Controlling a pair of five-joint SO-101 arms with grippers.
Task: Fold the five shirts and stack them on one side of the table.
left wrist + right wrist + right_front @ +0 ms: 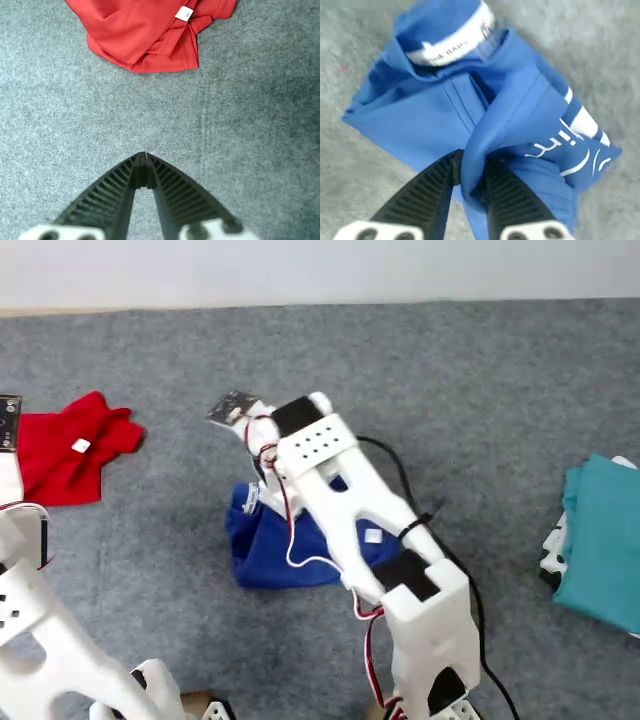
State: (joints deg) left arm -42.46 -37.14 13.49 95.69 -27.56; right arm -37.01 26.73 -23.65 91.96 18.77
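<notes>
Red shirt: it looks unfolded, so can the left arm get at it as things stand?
Probably yes. The left arm holds its jaws shut and empty over bare table, with the red shirt just ahead and nothing between them.

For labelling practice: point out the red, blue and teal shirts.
red shirt (60, 465), high view, its middle.
blue shirt (420, 120), right wrist view, panel below collar.
teal shirt (605, 540), high view, its middle.
</notes>
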